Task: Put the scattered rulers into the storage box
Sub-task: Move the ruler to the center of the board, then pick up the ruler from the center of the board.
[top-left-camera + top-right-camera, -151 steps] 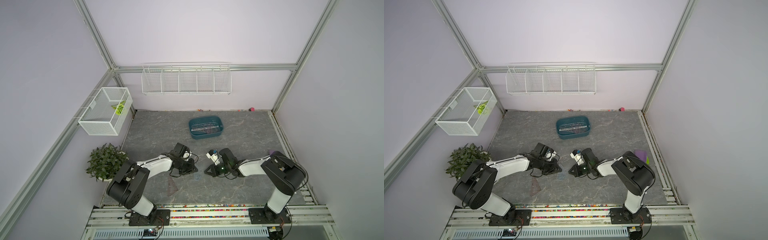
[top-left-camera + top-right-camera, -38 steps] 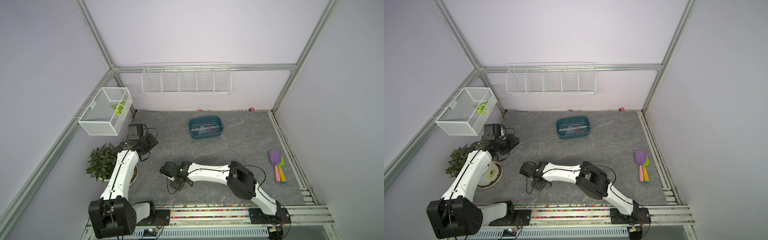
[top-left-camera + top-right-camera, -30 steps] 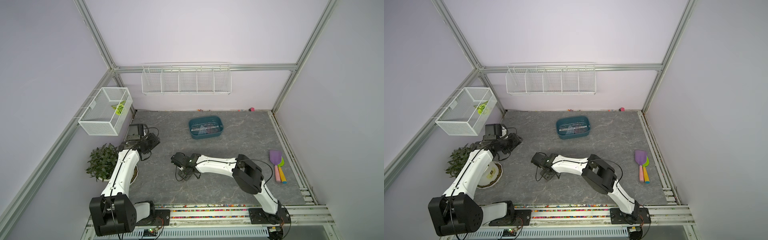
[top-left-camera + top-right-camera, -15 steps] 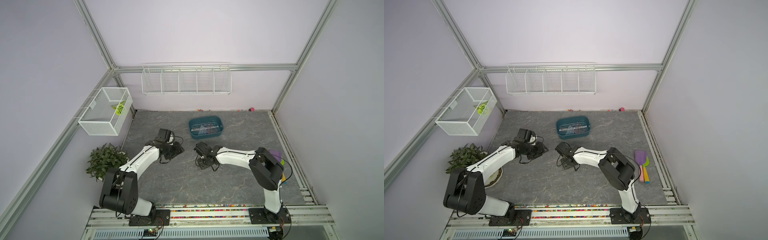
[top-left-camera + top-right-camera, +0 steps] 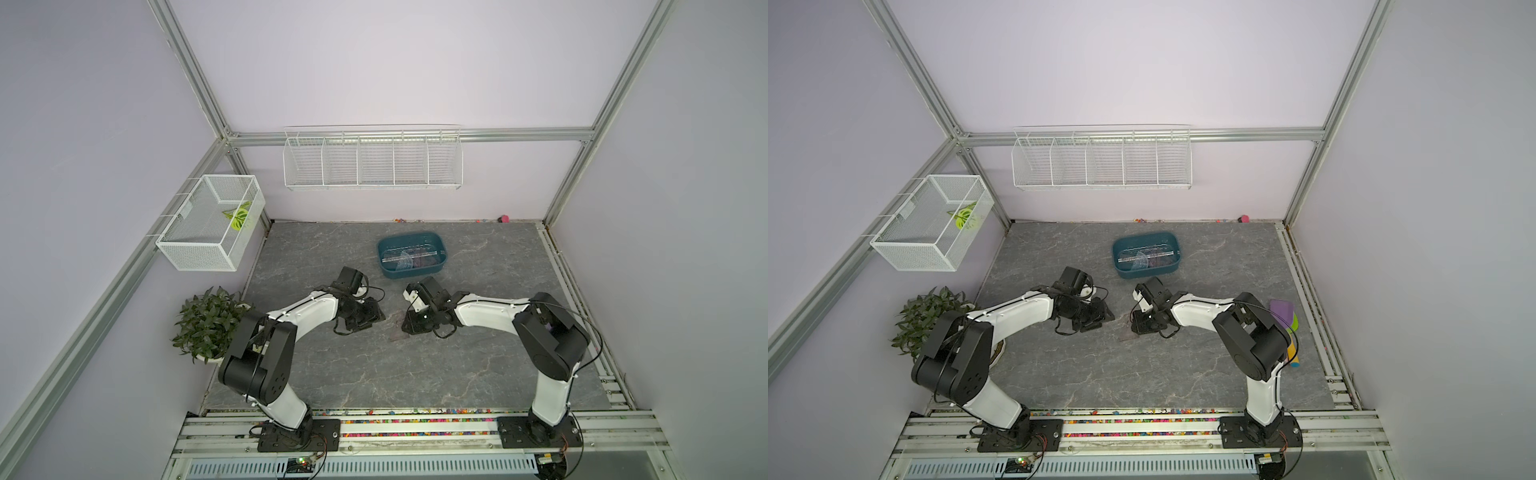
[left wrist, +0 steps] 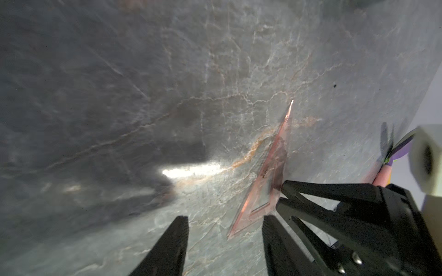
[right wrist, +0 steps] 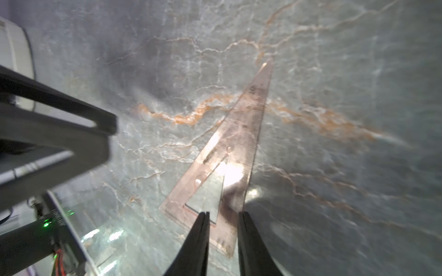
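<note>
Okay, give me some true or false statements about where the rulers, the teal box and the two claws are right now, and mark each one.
1. The left claw is open and holds nothing. True.
2. The storage box is empty. False: several rulers already lie in it.
3. The right claw straddles one side of the triangle ruler. True.
4. The triangle ruler is propped against the back wall. False: it is down at the table, between the two claws.
</note>
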Motion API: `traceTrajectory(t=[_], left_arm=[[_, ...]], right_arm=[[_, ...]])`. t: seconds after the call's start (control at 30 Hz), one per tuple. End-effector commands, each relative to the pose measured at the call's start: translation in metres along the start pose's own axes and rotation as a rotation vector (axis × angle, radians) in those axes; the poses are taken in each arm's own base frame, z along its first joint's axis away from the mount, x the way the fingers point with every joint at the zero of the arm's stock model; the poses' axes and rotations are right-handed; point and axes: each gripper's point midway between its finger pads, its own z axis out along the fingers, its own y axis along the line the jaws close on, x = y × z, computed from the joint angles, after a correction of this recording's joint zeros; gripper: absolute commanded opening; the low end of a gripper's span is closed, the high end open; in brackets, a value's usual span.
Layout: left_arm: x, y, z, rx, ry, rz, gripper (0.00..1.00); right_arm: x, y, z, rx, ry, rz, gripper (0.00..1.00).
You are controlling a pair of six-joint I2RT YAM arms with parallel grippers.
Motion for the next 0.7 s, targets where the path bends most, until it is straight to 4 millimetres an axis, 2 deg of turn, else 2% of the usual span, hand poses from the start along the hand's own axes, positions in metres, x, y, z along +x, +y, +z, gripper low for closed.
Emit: traceTrajectory(t=[0.0,0.1,0.2,0.33,0.43,0.67], left_arm=[[0.002,-0.009,0.008,0.036,0.029,0.011,0.55],[0.006,-0.008,0.014,0.035,0.051,0.009,0.55],[0.009,-0.005,0.015,0.032,0.059,0.009,0.55],[0.015,-0.001,0.015,0.028,0.064,0.004,0.54],[0.021,0.004,0.018,0.024,0.082,-0.004,0.54],[0.032,0.011,0.02,0.025,0.104,-0.025,0.54]], right_arm=[[0.02,-0.01,0.011,-0.031,0.075,0.059,0.27],[0.018,-0.009,0.008,-0.056,0.065,0.059,0.25],[0.008,-0.003,-0.002,-0.11,0.013,0.04,0.22],[-0.008,0.006,-0.012,-0.148,-0.055,-0.014,0.11],[-0.013,0.01,-0.012,-0.164,-0.072,-0.03,0.07],[-0.019,0.01,-0.01,-0.163,-0.091,-0.045,0.04]])
